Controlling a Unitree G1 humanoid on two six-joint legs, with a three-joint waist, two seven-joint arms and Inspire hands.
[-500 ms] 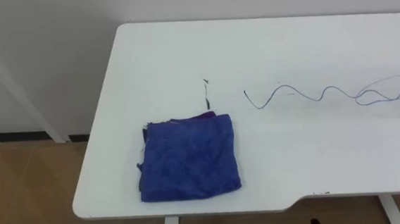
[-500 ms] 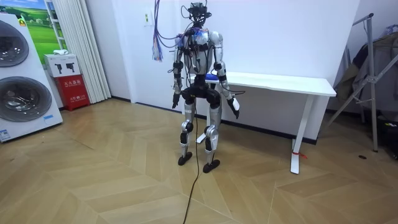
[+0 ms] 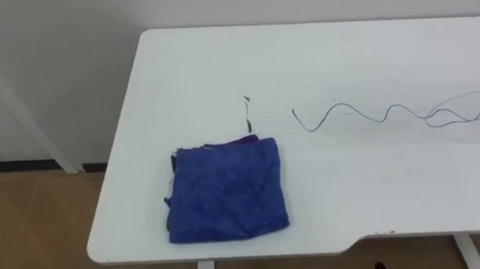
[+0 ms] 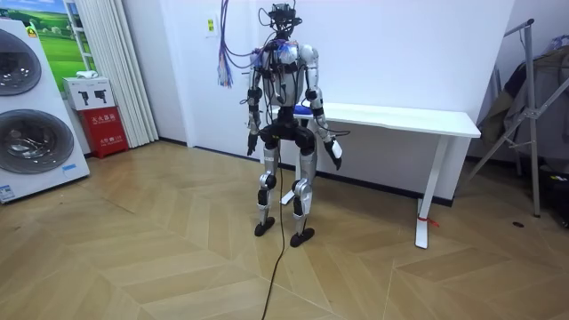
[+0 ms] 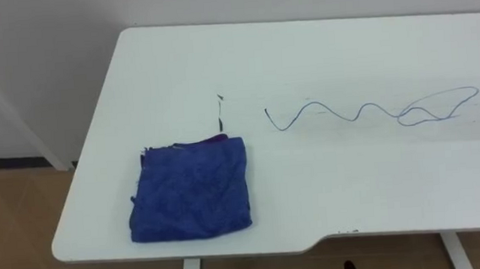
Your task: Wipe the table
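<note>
A folded blue cloth (image 3: 225, 191) lies on the white table (image 3: 344, 51) near its front left corner, with a darker layer showing under its far edge. A wavy blue pen line (image 3: 391, 113) runs across the table to the cloth's right, ending in a loop. A short dark mark (image 3: 247, 108) sits just beyond the cloth. In the room view I stand upright at the table's (image 4: 400, 118) left end. My left hand (image 4: 250, 147) and right hand (image 4: 336, 158) hang low by my hips, away from the cloth.
A white wall runs behind the table. In the room view, washing machines (image 4: 31, 124) and a red box (image 4: 105, 129) stand at the left, and a metal rack (image 4: 533, 107) stands at the right. Wooden floor spreads behind me.
</note>
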